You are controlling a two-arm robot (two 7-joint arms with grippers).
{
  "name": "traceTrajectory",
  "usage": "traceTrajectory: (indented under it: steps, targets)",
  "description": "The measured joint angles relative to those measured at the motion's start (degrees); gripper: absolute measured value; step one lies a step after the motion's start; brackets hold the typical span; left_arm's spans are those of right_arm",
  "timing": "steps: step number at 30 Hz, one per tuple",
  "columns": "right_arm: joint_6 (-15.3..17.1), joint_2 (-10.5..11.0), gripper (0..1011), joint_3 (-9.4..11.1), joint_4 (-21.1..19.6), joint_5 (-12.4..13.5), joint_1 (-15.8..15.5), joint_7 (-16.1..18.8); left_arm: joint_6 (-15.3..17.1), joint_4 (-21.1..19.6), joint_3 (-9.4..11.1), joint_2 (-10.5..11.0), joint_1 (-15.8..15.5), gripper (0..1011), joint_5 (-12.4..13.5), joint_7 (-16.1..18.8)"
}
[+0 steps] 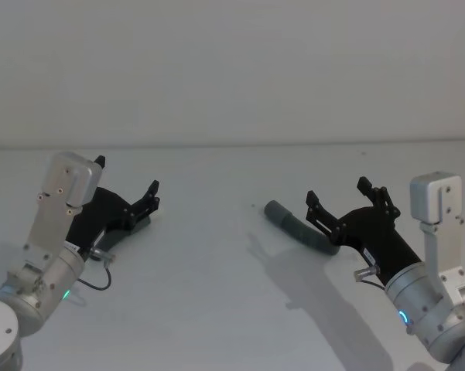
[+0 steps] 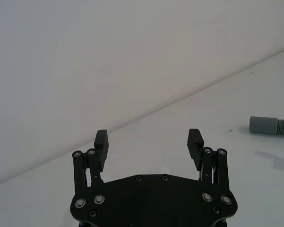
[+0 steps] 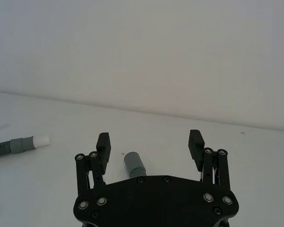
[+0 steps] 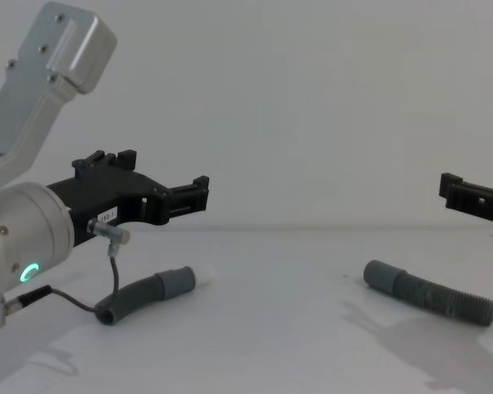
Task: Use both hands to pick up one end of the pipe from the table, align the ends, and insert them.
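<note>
Hovering above the worktop, both claws were spread wide w/ nothing between the fingers.

Left claw sat mid-left in the head view. The left arm rose from the lower-left corner, and the black fingers pointed up & toward frame centre. In the chest view it was approx. level, clear of the surface, w/ fingers aimed at the right of frame.

Right claw sat mid-right in the head view. The right arm came up from the lower-right corner, fingers angled up & toward the left of frame. In the chest view it poked in at the right edge, well above the surface.

White-tipped hose piece lay curved on the worktop at lower left-centre of the chest view. It was below the left claw & apart from it, w/ its white tip toward frame centre.

Socket hose piece lay at lower right of the chest view, w/ its grey cuff toward centre & its ribbed tail toward the right edge. In the right wrist view its cuff end showed between the open fingers, low in the frame near the palm; the claw wasn't touching it.

The 2 pieces lay well apart.
</note>
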Motion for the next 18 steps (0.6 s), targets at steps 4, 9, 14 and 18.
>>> traceTrajectory:
  steps: [4,9,14,18]
  targets:
    - [0.0,0.0,1003,0.0,0.0,0.0,0.0,0.0,0.0,0.0,0.0,0.0,0.0,1001,0.0,0.0]
    - [0.0,0.0,1003,0.0,0.0,0.0,0.0,0.0,0.0,0.0,0.0,0.0,0.0,1001,0.0,0.0]
    - [0.0,0.0,1003,0.0,0.0,0.0,0.0,0.0,0.0,0.0,0.0,0.0,0.0,1001,0.0,0.0]
    - [0.0,0.0,1003,0.0,0.0,0.0,0.0,0.0,0.0,0.0,0.0,0.0,0.0,1001,0.0,0.0]
